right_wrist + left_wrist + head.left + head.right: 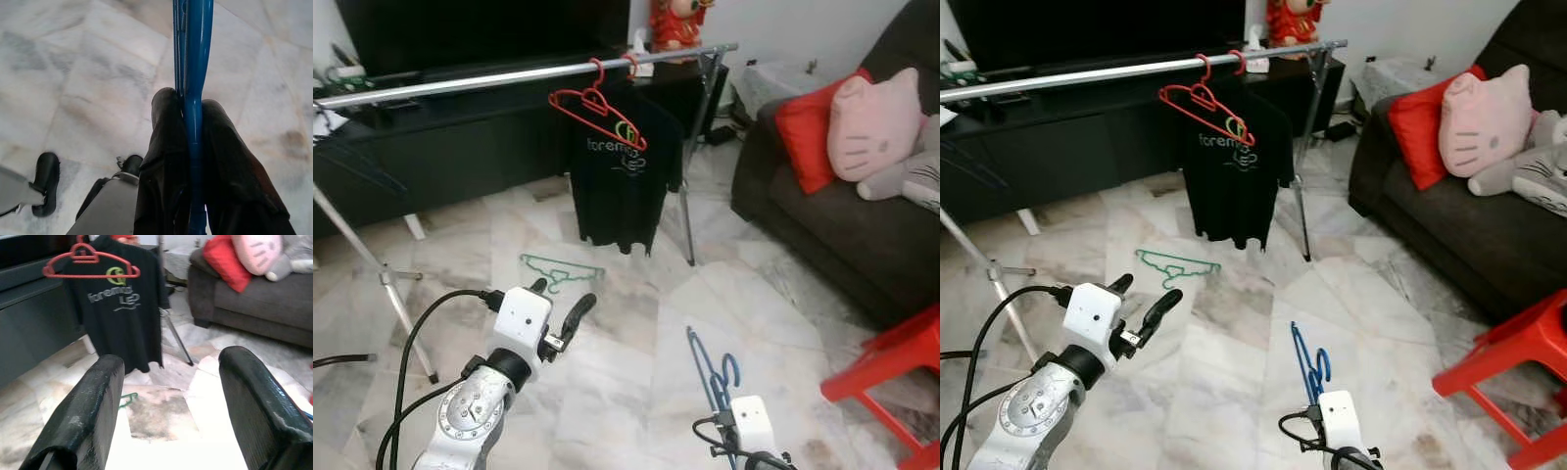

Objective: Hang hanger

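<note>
Between right claw [188,161] fingers, blue hanger [193,58]

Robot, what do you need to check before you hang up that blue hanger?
1. Grip: right gripper shut on the blue hanger: ok.
2. Hook free: the hanger's hook points up, touching nothing: ok.
3. Room on the rail: clothes rail has bare bar left of the red hanger and black T-shirt: ok.
4. Close enough to reach the rail: cannot tell.
5. Floor path: green hanger lies between robot and rack: not ok.
6. Left gripper open, holding nothing: ok.
</note>
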Controlling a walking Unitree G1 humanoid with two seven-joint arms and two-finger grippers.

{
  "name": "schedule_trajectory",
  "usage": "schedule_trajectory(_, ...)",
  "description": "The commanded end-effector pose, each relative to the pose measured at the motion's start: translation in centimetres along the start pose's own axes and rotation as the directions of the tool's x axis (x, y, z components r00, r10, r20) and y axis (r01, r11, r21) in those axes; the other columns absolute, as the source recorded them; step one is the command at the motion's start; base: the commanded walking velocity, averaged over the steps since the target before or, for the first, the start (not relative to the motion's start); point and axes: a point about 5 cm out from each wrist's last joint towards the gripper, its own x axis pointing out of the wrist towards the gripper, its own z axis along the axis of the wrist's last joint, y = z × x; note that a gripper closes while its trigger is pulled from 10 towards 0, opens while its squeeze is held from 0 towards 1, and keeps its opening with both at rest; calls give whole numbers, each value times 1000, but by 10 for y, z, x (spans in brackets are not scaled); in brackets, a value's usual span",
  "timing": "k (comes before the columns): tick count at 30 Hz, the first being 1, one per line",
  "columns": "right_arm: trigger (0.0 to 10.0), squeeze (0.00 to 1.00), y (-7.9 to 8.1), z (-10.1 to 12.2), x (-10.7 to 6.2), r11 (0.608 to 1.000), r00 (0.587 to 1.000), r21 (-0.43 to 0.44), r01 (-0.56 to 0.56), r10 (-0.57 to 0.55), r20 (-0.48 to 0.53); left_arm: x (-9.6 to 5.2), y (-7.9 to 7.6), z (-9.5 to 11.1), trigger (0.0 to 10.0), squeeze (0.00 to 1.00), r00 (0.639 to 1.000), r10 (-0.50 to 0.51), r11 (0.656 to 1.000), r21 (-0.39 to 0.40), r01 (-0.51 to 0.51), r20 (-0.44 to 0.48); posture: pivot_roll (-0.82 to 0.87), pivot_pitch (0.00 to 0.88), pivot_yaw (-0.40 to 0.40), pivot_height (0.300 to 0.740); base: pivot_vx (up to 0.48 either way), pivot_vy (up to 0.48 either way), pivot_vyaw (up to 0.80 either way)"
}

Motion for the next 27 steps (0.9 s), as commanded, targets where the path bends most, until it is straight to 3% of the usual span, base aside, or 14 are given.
schedule_trajectory(1, 10000, 0, 0, 0, -1, 996, 998, -71, -62, 63, 8, 3, 1, -4, 10000, 0, 999, -42, 998, 40, 43, -26, 38, 35, -95, 740, 0, 0, 0)
schedule_trajectory(3, 10000, 0, 1, 0, -1, 993, 997, -89, -76, 77, 7, 3, 2, -4, 10000, 0, 999, -44, 998, 48, 46, -30, 38, 35, -95, 740, 0, 0, 0)
schedule_trajectory(4, 10000, 0, 4, 2, -1, 975, 990, -174, -139, 140, -7, 2, 6, -8, 10000, 0, 997, -65, 994, 81, 69, -46, 36, 35, -95, 740, 0, 0, 0)
schedule_trajectory(5, 10000, 0, 4, 2, -1, 975, 990, -174, -139, 140, -7, 2, 6, -8, 10000, 0, 997, -65, 994, 81, 69, -46, 36, 35, -95, 740, 0, 0, 0)
schedule_trajectory(8, 10000, 0, -31, 95, 5, 924, 950, -309, -225, 279, 141, 0, 13, -14, 10000, 0, 989, -119, 979, 158, 131, -84, 33, 31, -95, 740, 0, 0, 0)
schedule_trajectory(9, 10000, 0, -41, 114, 2, 908, 936, -340, -243, 311, 162, 0, 13, -16, 10000, 0, 984, -145, 970, 181, 162, -100, 33, 31, -95, 740, 0, 0, 0)
schedule_trajectory(13, 10000, 0, -58, 122, -5, 869, 926, -414, -272, 354, 134, -2, 16, -21, 10000, 0, 965, -216, 941, 233, 246, -147, 29, 29, -93, 740, 0, 0, 0)
schedule_trajectory(18, 10000, 0, -62, 120, -7, 854, 921, -429, -295, 374, 110, 0, 18, -22, 10000, 0, 960, -236, 934, 238, 267, -149, 29, 35, -93, 740, 0, 0, 0)
schedule_trajectory(19, 10000, 0, -59, 119, -8, 832, 903, -438, -341, 419, 92, -1, 17, -22, 10000, 0, 953, -261, 929, 228, 291, -153, 28, 40, -92, 740, 0, 0, 0)
schedule_trajectory(20, 10000, 0, -55, 117, -11, 770, 858, -462, -441, 512, 36, -2, 13, -19, 10000, 0, 933, -326, 914, 202, 353, -154, 27, 43, -92, 740, 0, 0, 0)
schedule_trajectory(21, 10000, 0, -53, 116, -12, 733, 836, -482, -479, 549, 4, -2, 11, -17, 10000, 0, 922, -357, 904, 191, 382, -152, 27, 43, -92, 740, 0, 0, 0)
schedule_trajectory(25, 10000, 0, -50, 117, -17, 637, 775, -524, -565, 627, -73, -4, 5, -11, 10000, 0, 876, -459, 859, 178, 480, -150, 32, 48, -96, 740, 0, 0, 0)
schedule_trajectory(26, 10000, 0, -49, 121, -20, 576, 734, -551, -604, 671, -102, -7, 1, -10, 10000, 0, 822, -539, 811, 152, 565, -182, 35, 52, -99, 740, 0, 0, 0)
schedule_trajectory(27, 10000, 0, -48, 123, -22, 555, 720, -560, -615, 685, -112, -8, -1, -10, 10000, 0, 801, -566, 791, 144, 595, -195, 35, 52, -99, 740, 0, 0, 0)
